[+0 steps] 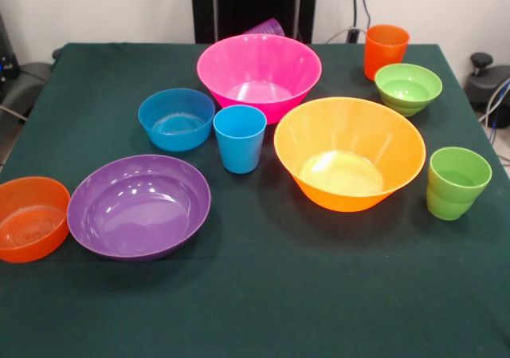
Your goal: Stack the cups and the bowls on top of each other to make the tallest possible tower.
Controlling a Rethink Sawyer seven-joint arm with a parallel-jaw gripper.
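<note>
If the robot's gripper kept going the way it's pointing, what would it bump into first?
That can't be told here: the gripper isn't in the picture at all, so its direction is unknown. Nearest the robot's pedestal side are the purple cup and the large pink bowl.

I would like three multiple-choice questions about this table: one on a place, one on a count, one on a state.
1. What stands between the blue bowl and the yellow-orange bowl?
A. orange cup
B. blue cup
C. green bowl

2. How many bowls are on the table?
A. four
B. six
C. eight

3. How do the bowls sit?
A. stacked
B. upside down
C. upright, each apart

Answers:
1 B, the blue cup stands between them.
2 B, pink, yellow-orange, purple, blue, green, orange.
3 C, every opening faces up and none is nested.
</note>
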